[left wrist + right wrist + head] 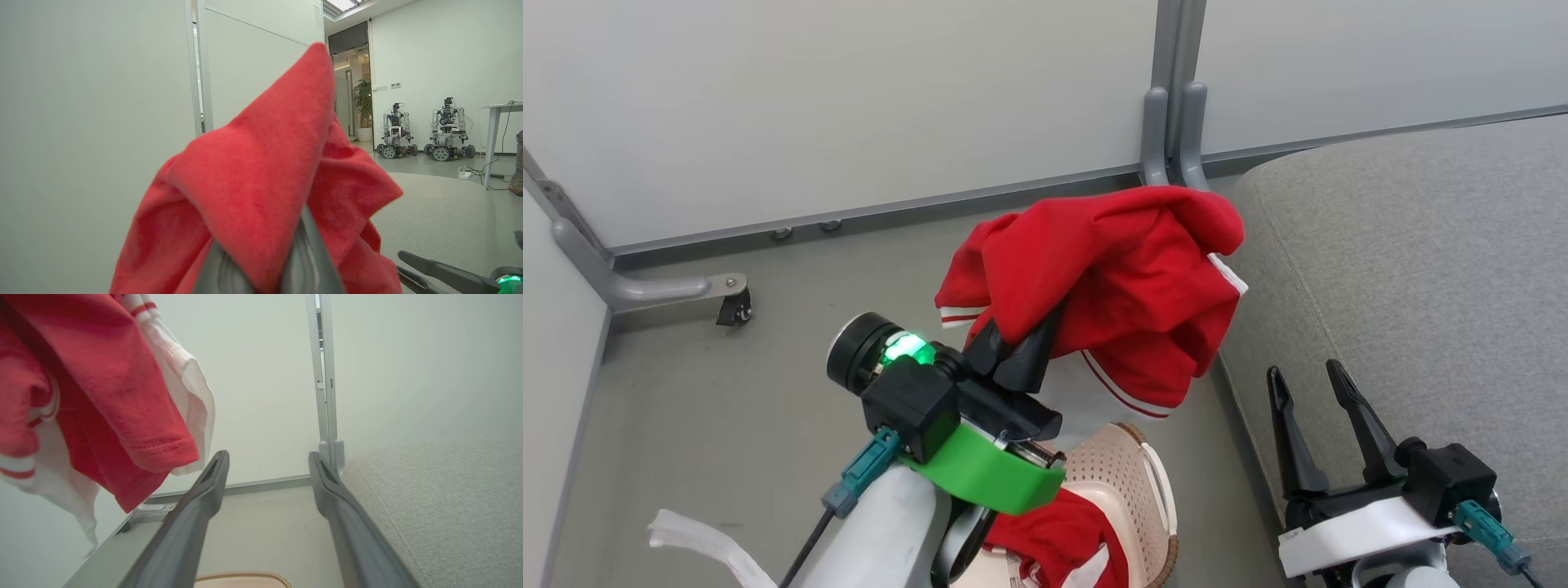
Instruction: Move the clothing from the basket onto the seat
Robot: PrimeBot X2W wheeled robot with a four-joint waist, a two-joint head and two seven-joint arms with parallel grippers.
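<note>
One red garment (pixel 1111 278) hangs clamped in my left gripper (pixel 1023 339) above the basket (pixel 1131 474), short of the seat (pixel 1421 269) beside the basket; a second garment (pixel 1062 531) lies inside the basket, and my right gripper (pixel 1311 380) stands wide and empty.

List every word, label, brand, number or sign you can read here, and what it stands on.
None can be read.
The held red garment, the basket and the seat show no lettering.
The small plates on the far wall in the left wrist view are too small to read.
</note>
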